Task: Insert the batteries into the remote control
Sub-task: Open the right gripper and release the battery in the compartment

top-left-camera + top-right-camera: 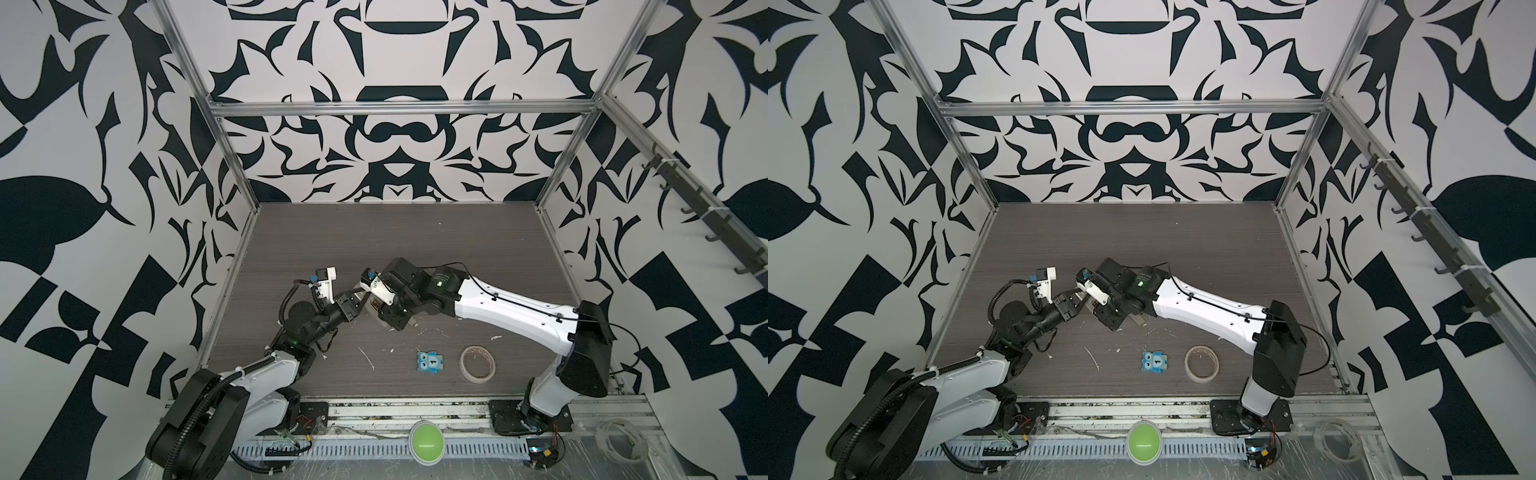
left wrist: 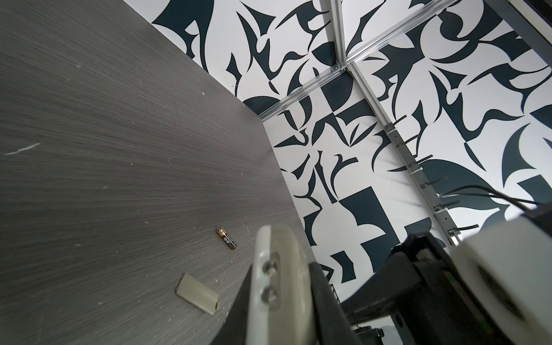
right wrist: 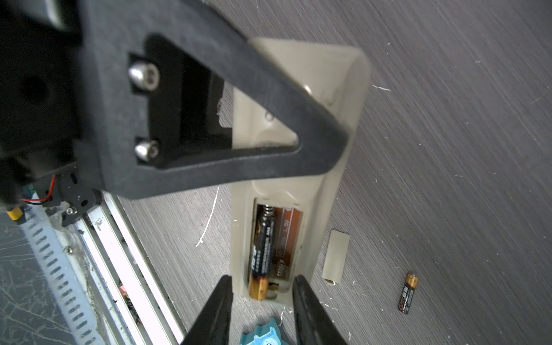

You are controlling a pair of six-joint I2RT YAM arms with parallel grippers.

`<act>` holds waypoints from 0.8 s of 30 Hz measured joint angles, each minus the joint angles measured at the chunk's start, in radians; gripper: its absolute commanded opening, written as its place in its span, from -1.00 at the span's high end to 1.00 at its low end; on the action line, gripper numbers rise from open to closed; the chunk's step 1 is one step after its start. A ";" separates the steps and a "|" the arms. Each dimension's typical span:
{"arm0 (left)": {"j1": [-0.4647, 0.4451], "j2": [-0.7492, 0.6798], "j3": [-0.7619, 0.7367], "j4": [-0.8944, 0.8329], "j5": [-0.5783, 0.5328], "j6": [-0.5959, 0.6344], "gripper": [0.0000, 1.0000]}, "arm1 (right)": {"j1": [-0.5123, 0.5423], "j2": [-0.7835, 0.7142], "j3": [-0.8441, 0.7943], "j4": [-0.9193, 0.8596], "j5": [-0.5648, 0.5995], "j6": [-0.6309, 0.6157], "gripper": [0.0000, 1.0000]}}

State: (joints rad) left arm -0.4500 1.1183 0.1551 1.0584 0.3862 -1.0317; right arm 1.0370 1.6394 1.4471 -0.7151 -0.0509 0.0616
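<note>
The remote control (image 3: 283,188) is held back up above the table with its battery bay uncovered. One battery (image 3: 261,248) sits in a slot of the bay, its gold end at the remote's end. The other battery (image 3: 407,292) (image 2: 226,238) lies loose on the table. My left gripper (image 2: 283,286) (image 1: 357,300) is shut on the remote's far part, one black finger lying across its back. My right gripper (image 3: 263,298) is open, its two fingertips on either side of the bay end, holding nothing. In both top views the arms hide most of the remote.
The off-white battery cover (image 3: 336,254) (image 2: 197,294) lies on the table near the loose battery. A blue owl tile (image 1: 430,362) and a tape roll (image 1: 478,362) sit nearer the front edge. White scraps dot the table. A green dome (image 1: 427,445) sits on the front rail.
</note>
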 measured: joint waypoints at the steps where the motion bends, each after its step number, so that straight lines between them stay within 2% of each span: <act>1: 0.000 0.000 0.000 0.000 0.000 0.000 1.00 | 0.001 -0.010 0.000 0.000 0.000 0.000 0.19; 10: 0.000 -0.001 0.000 -0.013 0.042 -0.003 1.00 | 0.001 -0.130 -0.015 0.003 -0.010 -0.053 0.14; 15: 0.000 -0.010 0.004 -0.045 0.116 -0.017 1.00 | 0.013 -0.182 -0.064 -0.003 -0.042 -0.164 0.08; 24: 0.000 -0.093 0.024 -0.164 0.264 -0.024 1.00 | 0.089 -0.250 -0.133 -0.006 -0.133 -0.369 0.10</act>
State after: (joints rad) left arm -0.4500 1.0256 0.1795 0.8948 0.6502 -1.0557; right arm 1.1255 1.3895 1.3144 -0.7208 -0.1837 -0.3077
